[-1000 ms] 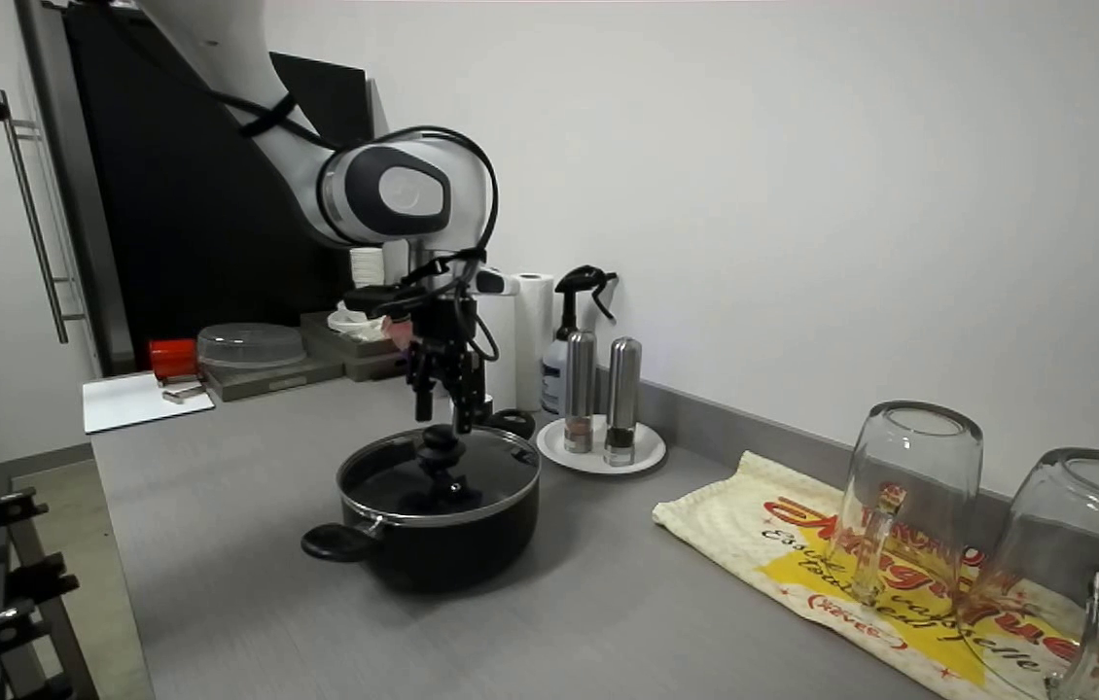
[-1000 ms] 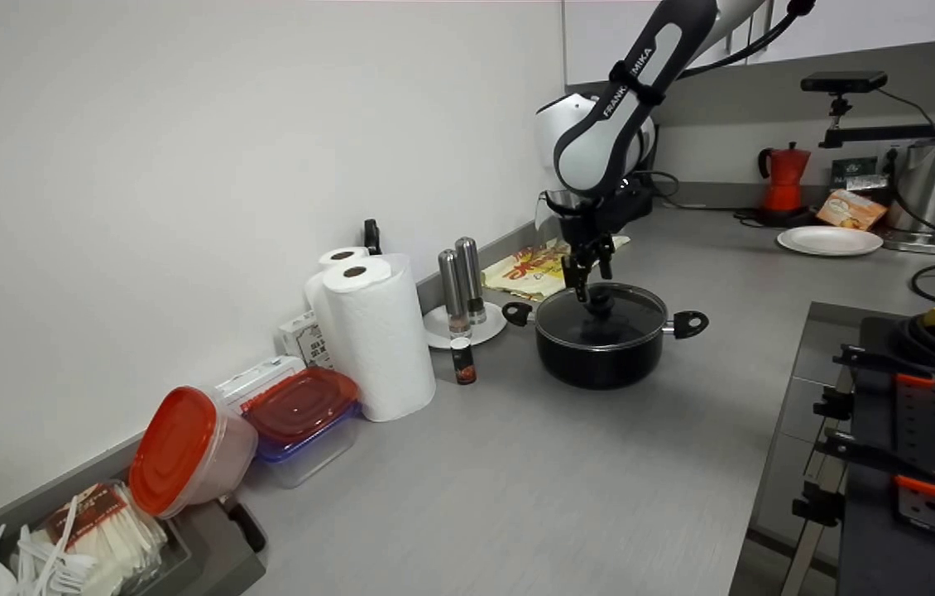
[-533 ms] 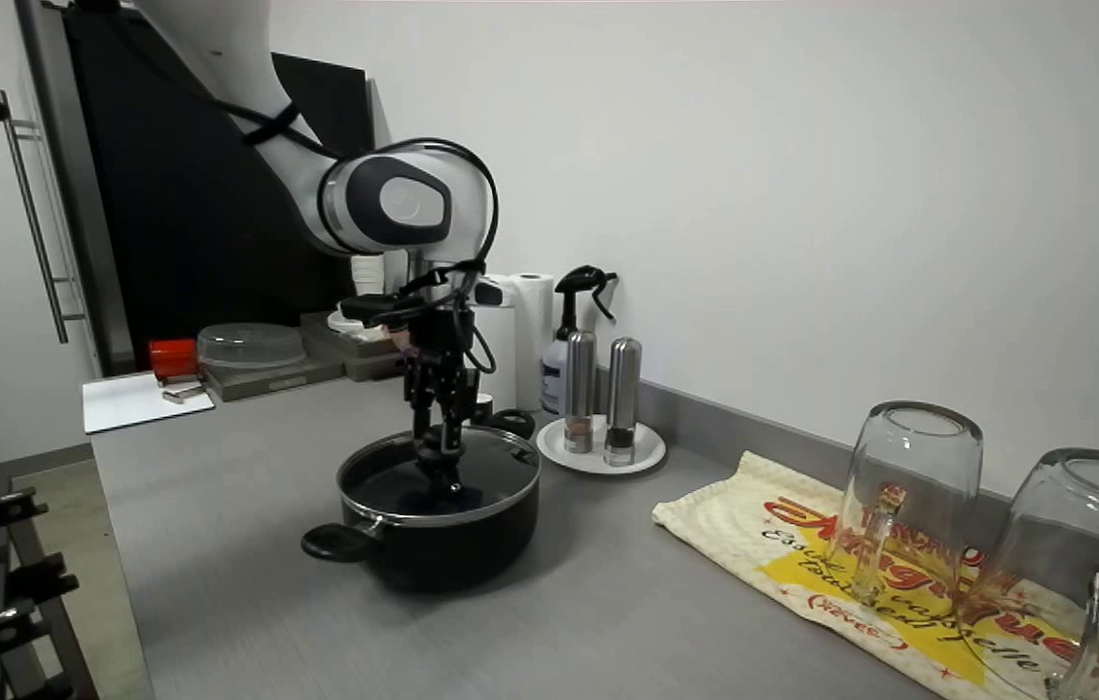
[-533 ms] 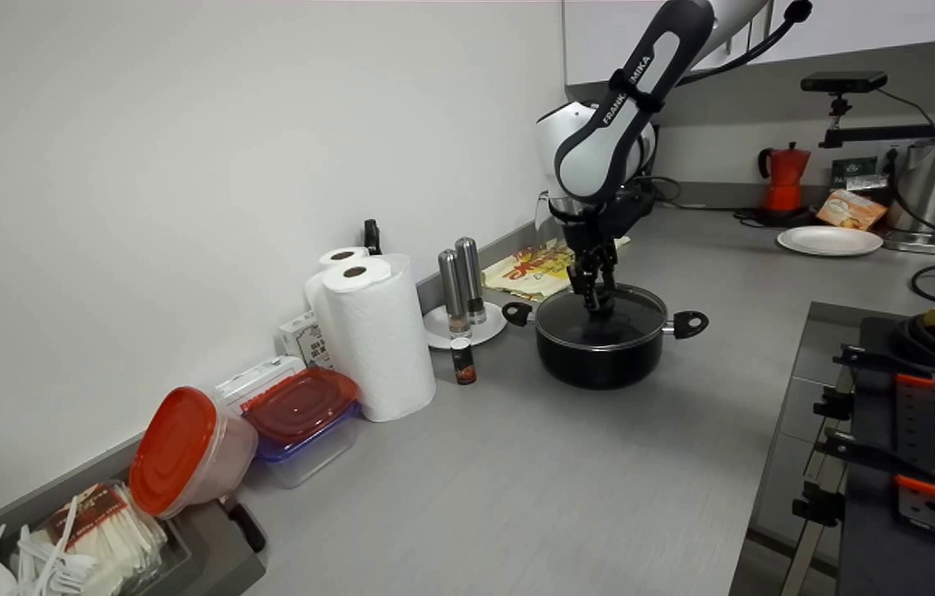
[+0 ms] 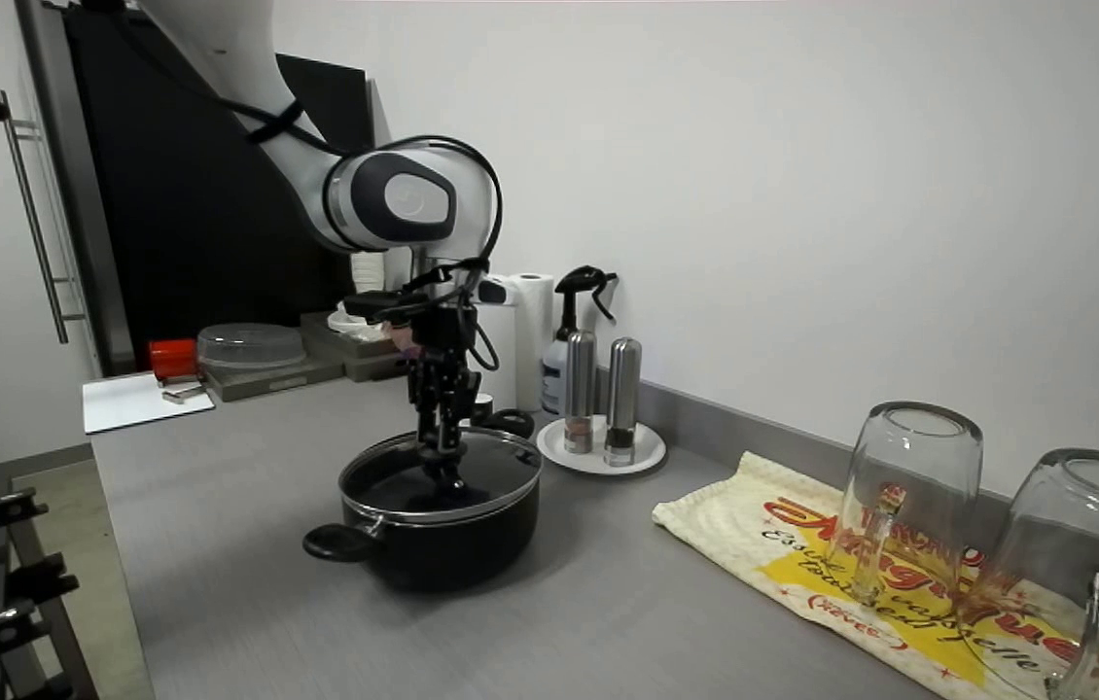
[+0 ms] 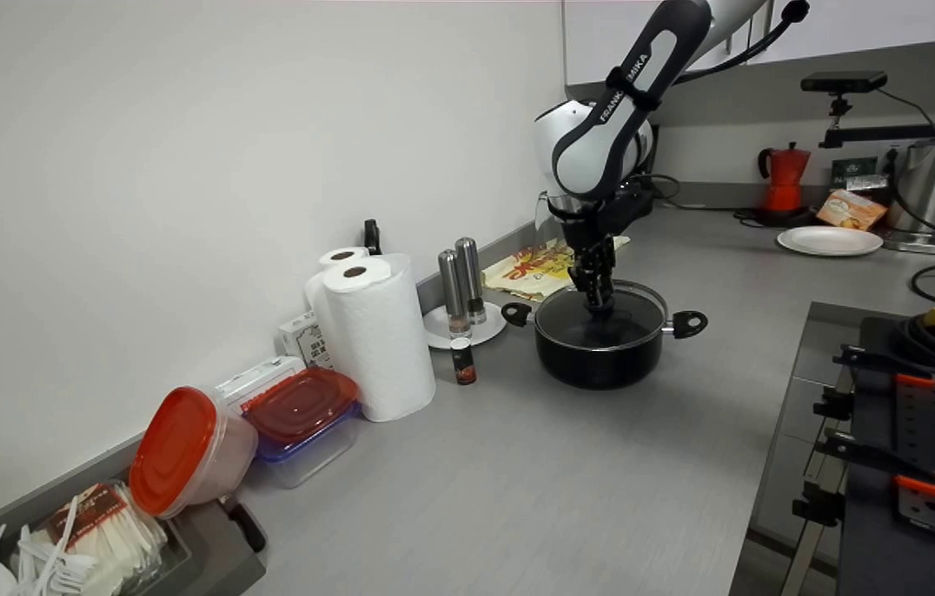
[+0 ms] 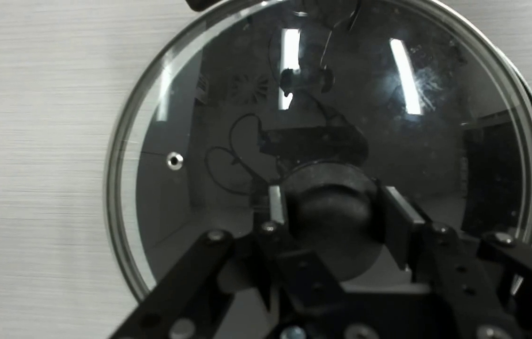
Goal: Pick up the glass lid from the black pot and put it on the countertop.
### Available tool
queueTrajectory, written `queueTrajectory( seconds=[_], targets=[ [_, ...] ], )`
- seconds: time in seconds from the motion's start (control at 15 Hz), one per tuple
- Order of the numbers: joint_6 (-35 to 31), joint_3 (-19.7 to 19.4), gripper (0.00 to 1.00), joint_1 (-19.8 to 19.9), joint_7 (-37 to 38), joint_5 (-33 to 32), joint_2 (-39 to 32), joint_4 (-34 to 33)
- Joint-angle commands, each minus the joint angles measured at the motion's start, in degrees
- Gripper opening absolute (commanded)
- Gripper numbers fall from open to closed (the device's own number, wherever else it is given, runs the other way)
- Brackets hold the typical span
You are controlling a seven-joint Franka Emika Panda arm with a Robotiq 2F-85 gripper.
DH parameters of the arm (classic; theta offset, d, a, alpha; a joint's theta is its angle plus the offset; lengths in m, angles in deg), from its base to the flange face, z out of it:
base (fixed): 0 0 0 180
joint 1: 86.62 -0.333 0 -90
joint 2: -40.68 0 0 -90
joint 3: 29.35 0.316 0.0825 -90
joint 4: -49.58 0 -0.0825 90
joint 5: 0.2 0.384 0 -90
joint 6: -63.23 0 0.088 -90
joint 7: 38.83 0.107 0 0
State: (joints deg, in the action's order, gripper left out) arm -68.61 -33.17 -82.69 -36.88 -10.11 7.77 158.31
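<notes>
The glass lid (image 5: 501,467) covers the black pot (image 5: 452,556) in both exterior views, its metal rim at the pot's top edge. Whether the lid is slightly raised I cannot tell. From above, my gripper (image 7: 336,207) is shut on the lid's dark round knob (image 7: 336,245), one finger on each side of it. A strip of the pot's dark edge shows past the lid's right rim in the wrist view. Around the pot spreads the grey countertop (image 6: 501,497). In an exterior view the fingers (image 6: 597,298) hide most of the knob.
Beside the pot stand two steel mills on a white plate (image 5: 549,452), with a small dark jar (image 6: 463,361) close by. Paper towel rolls (image 6: 385,348) and food containers (image 6: 294,414) line the wall. Upturned glasses (image 5: 909,467) stand on a patterned cloth (image 5: 754,496).
My gripper came down from above the lid onto its knob, and its fingers closed round it. The lid has shifted very slightly; the pot stands about where it was.
</notes>
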Motion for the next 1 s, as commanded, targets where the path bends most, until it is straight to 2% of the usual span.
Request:
queueTrajectory(
  seconds=[0.0, 0.2, 0.47, 0.73, 0.93],
  targets=[
    [1.62, -0.01, 0.25, -0.37, -1.6, 0.8, 1.28, -0.81],
    [1.52, -0.17, 0.25, -1.59, -1.32, -0.57, 4.9, 0.58],
    [1.63, 0.04, 0.25, -5.03, -0.59, -4.92, 13.21, 2.98],
    [2.21, 3.15, 0.25, -9.34, -0.2, -8.43, 20.54, 5.01],
    [2.98, 7.18, 0.25, -12.99, 0.18, -9.76, 23.28, 5.86]
  ],
)
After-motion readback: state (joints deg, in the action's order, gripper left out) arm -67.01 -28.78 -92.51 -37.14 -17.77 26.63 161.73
